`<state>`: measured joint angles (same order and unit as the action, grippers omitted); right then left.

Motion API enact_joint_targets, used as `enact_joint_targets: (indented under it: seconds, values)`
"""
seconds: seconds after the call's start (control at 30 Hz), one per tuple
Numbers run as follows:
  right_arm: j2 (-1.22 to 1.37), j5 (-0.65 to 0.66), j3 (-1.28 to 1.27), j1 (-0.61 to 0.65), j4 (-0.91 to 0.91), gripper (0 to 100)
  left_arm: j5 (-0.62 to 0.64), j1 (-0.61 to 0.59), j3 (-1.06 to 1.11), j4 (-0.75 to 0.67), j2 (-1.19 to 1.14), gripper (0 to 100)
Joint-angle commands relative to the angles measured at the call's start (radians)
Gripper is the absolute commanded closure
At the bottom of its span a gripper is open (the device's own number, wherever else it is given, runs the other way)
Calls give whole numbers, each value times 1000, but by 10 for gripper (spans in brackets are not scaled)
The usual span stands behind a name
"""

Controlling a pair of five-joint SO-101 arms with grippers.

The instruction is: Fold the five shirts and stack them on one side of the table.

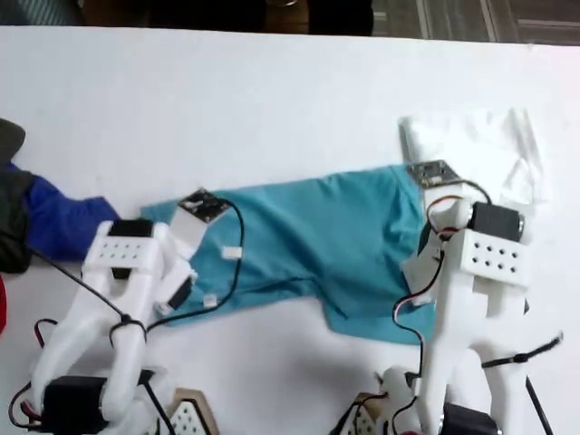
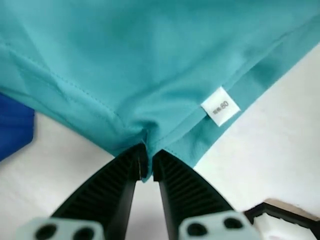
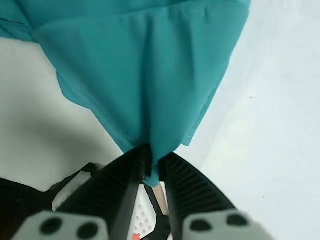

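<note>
High view has the teal shirt [image 1: 317,245] spread across the table [image 1: 272,91], left gripper [image 2: 149,161] and right gripper [image 3: 154,162] each clamped on its edge

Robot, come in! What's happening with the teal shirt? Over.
Left gripper shut on teal shirt. Right gripper shut on it too. Blue garment, white garment off to the sides.

White left arm [image 1: 127,281], right arm [image 1: 467,290]; black cables [image 1: 77,285]; black ribbed left claw [image 2: 149,157], right claw [image 3: 152,160].

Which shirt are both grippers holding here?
The teal shirt, spread mid-table, pinched at both ends. The blue shirt lies left and the white shirt right, ungripped.
</note>
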<state>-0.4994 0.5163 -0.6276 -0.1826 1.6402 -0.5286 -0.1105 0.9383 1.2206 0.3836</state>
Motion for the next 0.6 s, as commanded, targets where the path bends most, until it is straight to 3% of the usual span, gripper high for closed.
enact_joint_targets:
  seconds: [0.0,0.43,0.57]
  values:
    - [-39,11,-68,5,-70,981,11,9,1,-17,29,974]
    - [-45,9,-126,2,-124,974,5,2,-5,-8,34,972]
    - [-45,9,-69,1,-82,854,3,2,-7,29,37,950]
